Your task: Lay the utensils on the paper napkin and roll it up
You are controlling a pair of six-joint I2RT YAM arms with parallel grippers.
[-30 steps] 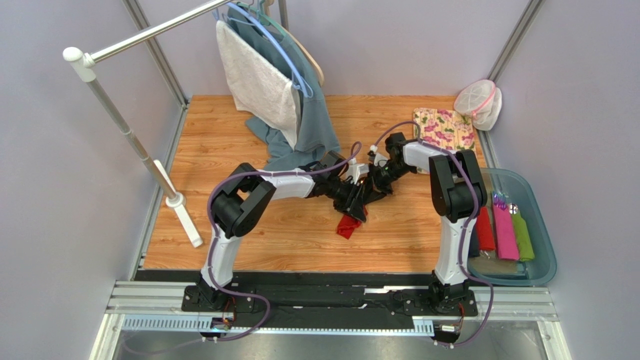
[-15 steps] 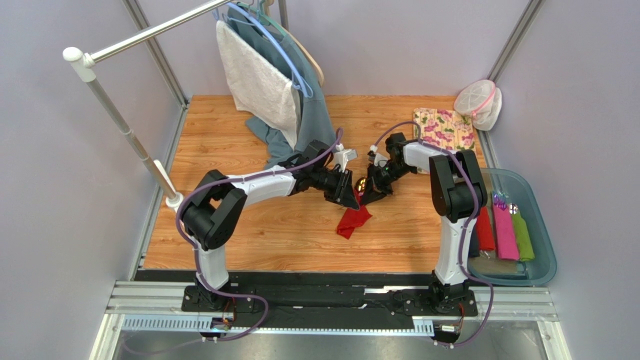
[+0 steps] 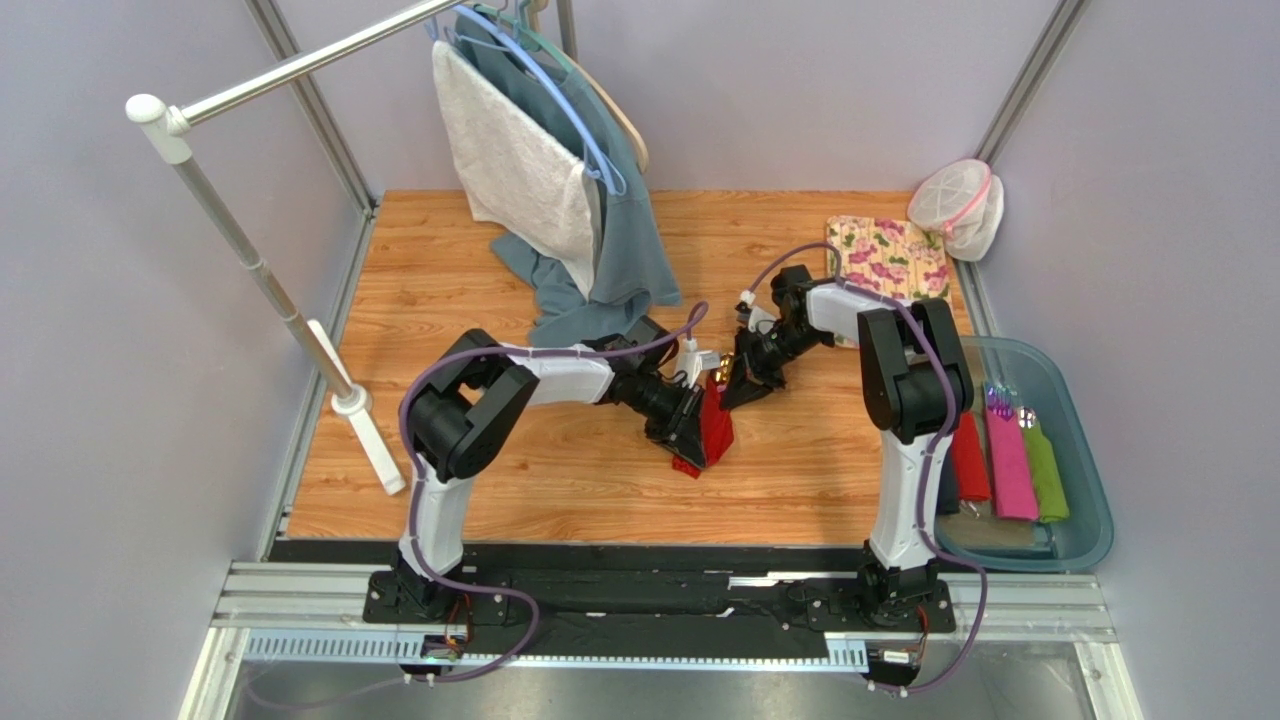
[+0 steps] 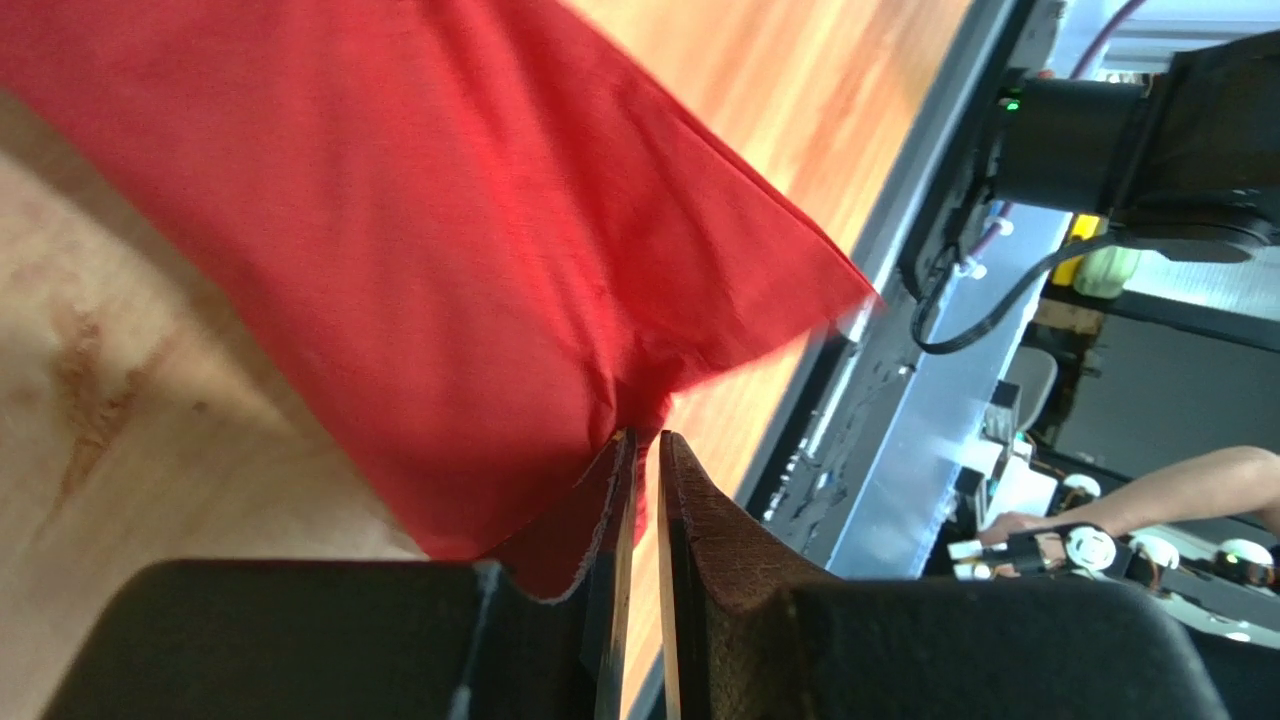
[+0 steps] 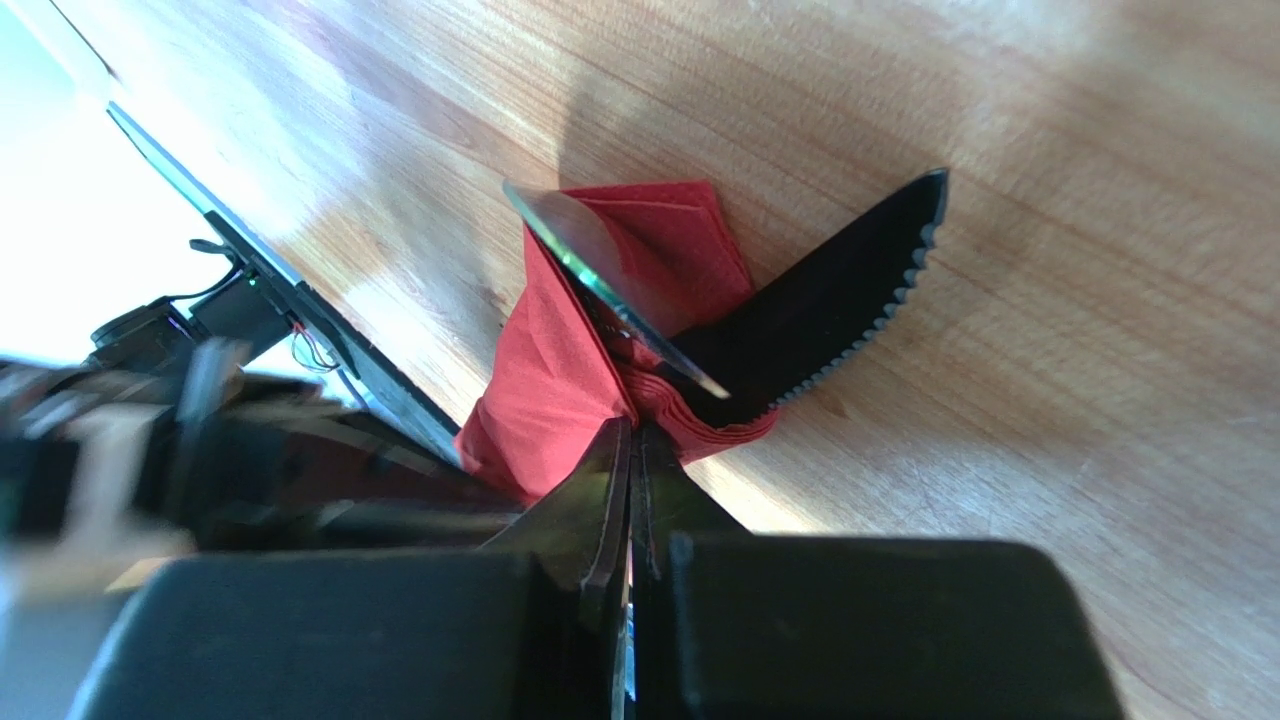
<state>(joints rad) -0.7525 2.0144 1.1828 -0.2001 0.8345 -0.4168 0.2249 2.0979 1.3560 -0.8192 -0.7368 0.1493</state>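
The paper napkin (image 3: pixel 717 426) is on the desk (image 3: pixel 451 270), well apart from the floral cloth (image 3: pixel 887 255) and nearer the arms' bases. The left claw (image 4: pixel 642 450) is closed on the napkin's edge on the side away from the floral cloth. On the side toward that cloth, the right claw (image 5: pixel 631 435) is closed on bunched napkin folds beside a black knife (image 5: pixel 827 308) and a shiny utensil (image 5: pixel 601 278).
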